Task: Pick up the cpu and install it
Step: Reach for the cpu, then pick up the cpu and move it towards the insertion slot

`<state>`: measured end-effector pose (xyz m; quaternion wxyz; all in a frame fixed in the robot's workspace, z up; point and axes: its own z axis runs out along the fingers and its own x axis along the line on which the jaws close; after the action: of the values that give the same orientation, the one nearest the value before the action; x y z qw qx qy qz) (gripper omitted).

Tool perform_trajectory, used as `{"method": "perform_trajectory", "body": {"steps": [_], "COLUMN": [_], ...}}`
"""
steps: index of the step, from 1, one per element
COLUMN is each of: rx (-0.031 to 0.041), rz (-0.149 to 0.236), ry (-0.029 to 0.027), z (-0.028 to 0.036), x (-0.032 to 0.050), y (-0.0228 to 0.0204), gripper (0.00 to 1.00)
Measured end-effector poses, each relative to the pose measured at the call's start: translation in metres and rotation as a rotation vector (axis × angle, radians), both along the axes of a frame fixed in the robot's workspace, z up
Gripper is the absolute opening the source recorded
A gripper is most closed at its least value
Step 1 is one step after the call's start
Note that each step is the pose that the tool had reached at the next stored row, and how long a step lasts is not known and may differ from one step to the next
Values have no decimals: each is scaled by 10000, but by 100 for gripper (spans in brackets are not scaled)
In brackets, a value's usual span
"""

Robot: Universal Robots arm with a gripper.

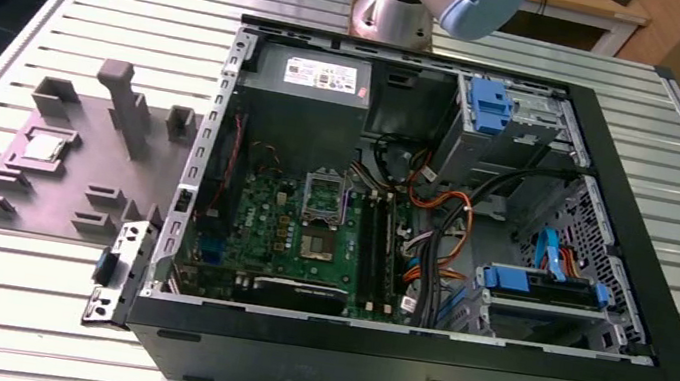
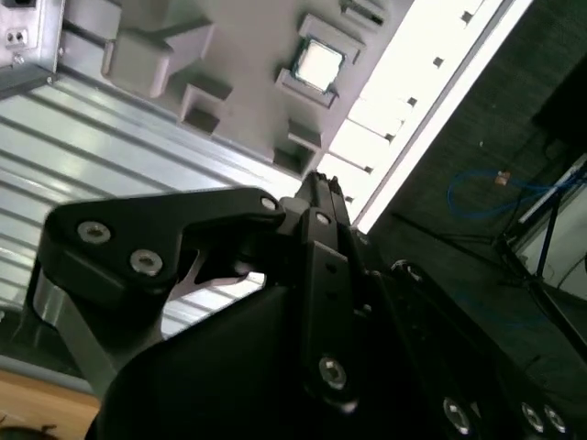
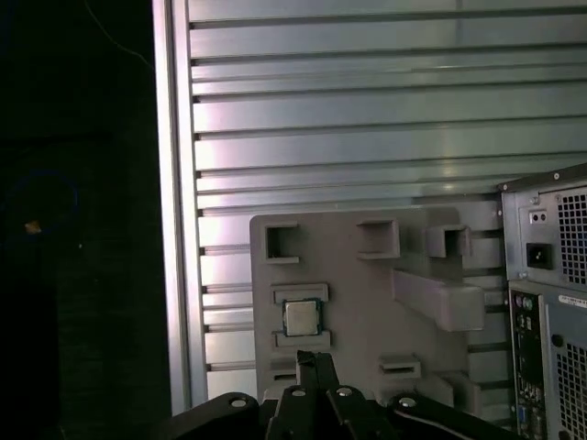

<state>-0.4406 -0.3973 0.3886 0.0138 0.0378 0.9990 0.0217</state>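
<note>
Grey moulded tray (image 1: 63, 200) is lying on the slatted metal table (image 1: 0, 302) in the exterior view, at nine o'clock of the open computer case (image 1: 420, 379). The cpu (image 1: 43, 147) is sitting in a square pocket at the tray's ten o'clock. Inside the case a green motherboard (image 1: 287, 228) is lying face up, with a grey box (image 1: 308, 85) at its twelve o'clock. The arm (image 1: 402, 8) is being cut off at the frame's edge.

In the second wrist view the gripper (image 2: 319, 183) is hanging apart from the cpu (image 2: 317, 64), which is glaring white in its pocket. The black linkages are hiding much of the table.

In the first wrist view the gripper (image 3: 309, 359) is pointing at the cpu (image 3: 298, 318) without touching it. Its fingers are lying pressed together, gripping nothing. The case's rear panel (image 3: 546, 266) is standing just beside the tray (image 3: 367, 312).
</note>
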Motion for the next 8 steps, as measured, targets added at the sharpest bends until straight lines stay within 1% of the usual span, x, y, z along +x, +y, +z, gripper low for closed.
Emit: {"method": "perform_trajectory", "body": {"steps": [8], "rx": [0], "rz": [-1], "ry": [0], "z": [0], "x": [-2], "y": [0], "gripper": [11]}}
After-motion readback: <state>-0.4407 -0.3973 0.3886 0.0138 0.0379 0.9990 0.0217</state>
